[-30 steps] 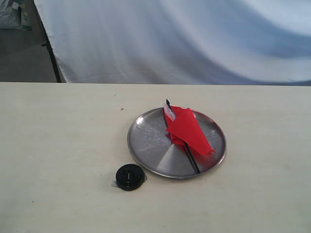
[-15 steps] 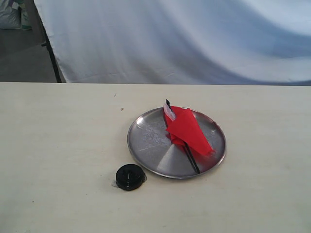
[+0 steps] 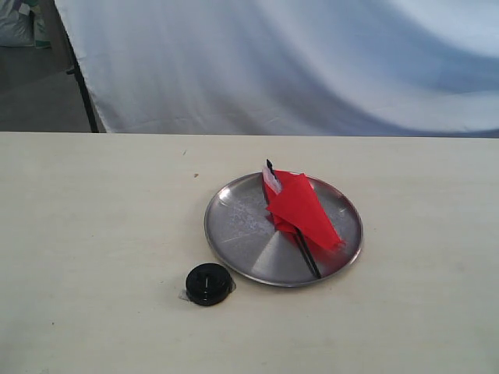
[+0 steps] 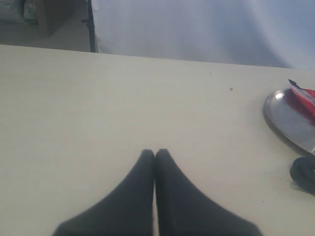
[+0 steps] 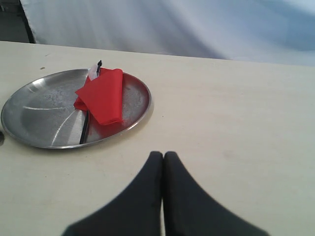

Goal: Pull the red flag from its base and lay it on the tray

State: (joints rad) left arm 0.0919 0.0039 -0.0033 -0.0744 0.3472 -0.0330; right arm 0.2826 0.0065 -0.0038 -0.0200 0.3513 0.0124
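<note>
The red flag (image 3: 302, 209) lies crumpled on the silver tray (image 3: 238, 226), its black pole running across the plate with the pointed tip past the far rim. The black base (image 3: 208, 284) stands alone on the table just off the tray's near-left rim. Neither arm shows in the exterior view. In the left wrist view my left gripper (image 4: 155, 152) is shut on nothing, far from the tray (image 4: 288, 118) and base (image 4: 305, 172). In the right wrist view my right gripper (image 5: 163, 155) is shut and empty, a short way from the tray (image 5: 39, 115) holding the flag (image 5: 103, 93).
A pale wooden table (image 3: 93, 234) carries everything. Behind its far edge hangs a white cloth backdrop (image 3: 296, 62). A dark stand leg (image 3: 82, 86) rises at the far left.
</note>
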